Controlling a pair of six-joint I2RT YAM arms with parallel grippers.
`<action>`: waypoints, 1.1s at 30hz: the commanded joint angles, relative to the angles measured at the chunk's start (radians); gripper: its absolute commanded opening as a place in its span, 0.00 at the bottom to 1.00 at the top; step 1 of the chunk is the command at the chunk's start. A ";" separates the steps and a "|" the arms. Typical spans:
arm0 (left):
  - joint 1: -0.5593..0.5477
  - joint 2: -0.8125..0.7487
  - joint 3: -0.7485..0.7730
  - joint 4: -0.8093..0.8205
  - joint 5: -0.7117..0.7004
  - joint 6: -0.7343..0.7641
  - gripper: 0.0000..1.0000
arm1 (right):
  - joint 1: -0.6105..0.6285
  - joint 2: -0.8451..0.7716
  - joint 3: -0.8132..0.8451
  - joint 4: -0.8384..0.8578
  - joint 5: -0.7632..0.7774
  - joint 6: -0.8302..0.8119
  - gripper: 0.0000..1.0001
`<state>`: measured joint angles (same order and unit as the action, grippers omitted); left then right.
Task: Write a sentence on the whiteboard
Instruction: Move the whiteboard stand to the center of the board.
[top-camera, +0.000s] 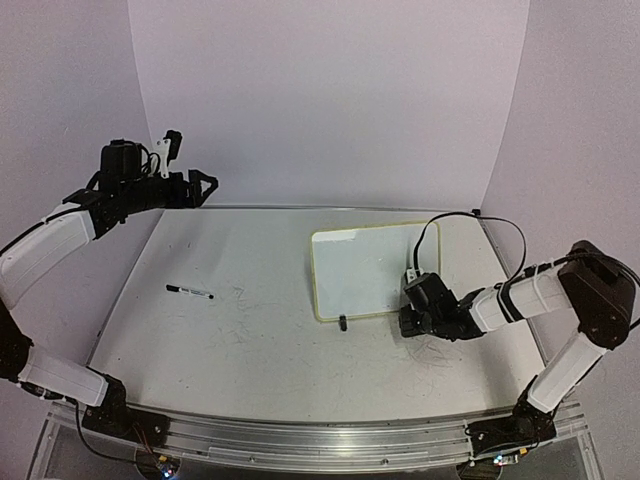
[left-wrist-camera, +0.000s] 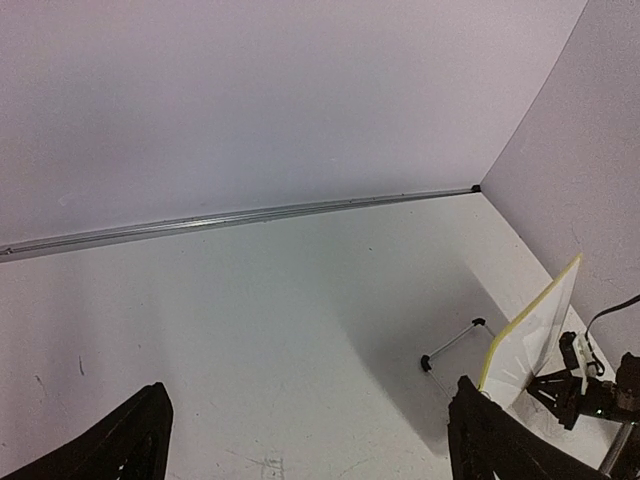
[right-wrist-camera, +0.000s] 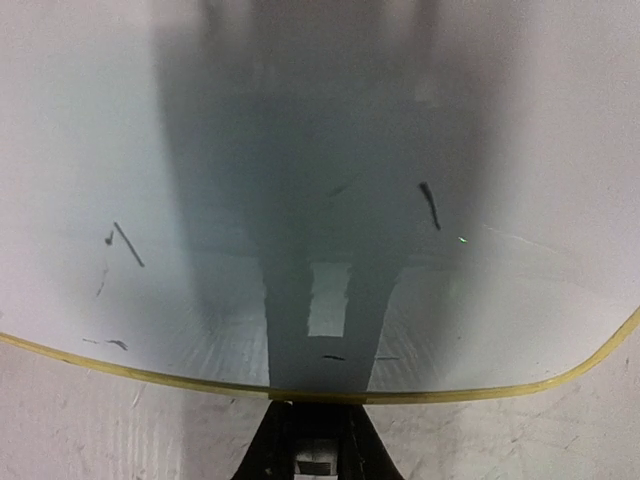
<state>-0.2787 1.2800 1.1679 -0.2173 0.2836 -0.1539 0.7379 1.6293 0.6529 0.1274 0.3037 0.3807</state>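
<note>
I noted the whiteboard (top-camera: 365, 270) propped tilted on the table (top-camera: 250, 340) with no sentence readable, right end effector (right-wrist-camera: 318, 425) clenched on its near rim, marker (top-camera: 190, 291) well left of it, left end effector (top-camera: 208, 186) released farther left and raised; best, I judged, to clamp firmly and descend squarely across the marker.

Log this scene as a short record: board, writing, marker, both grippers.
board: whiteboard right of centre on the table, tilted up rather than lying flat
writing: no line of words; only a few short dark strokes on its face
marker: black marker lying on the table left of the board, apart from both grippers
left gripper: left gripper open, empty, raised over the far left
right gripper: right gripper shut on the board's yellow rim
</note>
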 joint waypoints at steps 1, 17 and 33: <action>0.002 -0.007 -0.007 0.043 -0.010 0.016 0.97 | 0.066 -0.043 -0.021 0.137 -0.006 -0.033 0.00; 0.001 0.013 -0.014 0.049 -0.018 0.021 0.96 | 0.129 -0.054 -0.117 0.270 0.083 0.013 0.27; -0.004 0.050 -0.020 0.050 -0.019 0.023 0.97 | 0.160 -0.295 -0.163 0.110 0.090 0.165 0.64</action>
<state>-0.2787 1.3159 1.1549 -0.2043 0.2756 -0.1528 0.8852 1.4111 0.5094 0.2992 0.3870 0.4753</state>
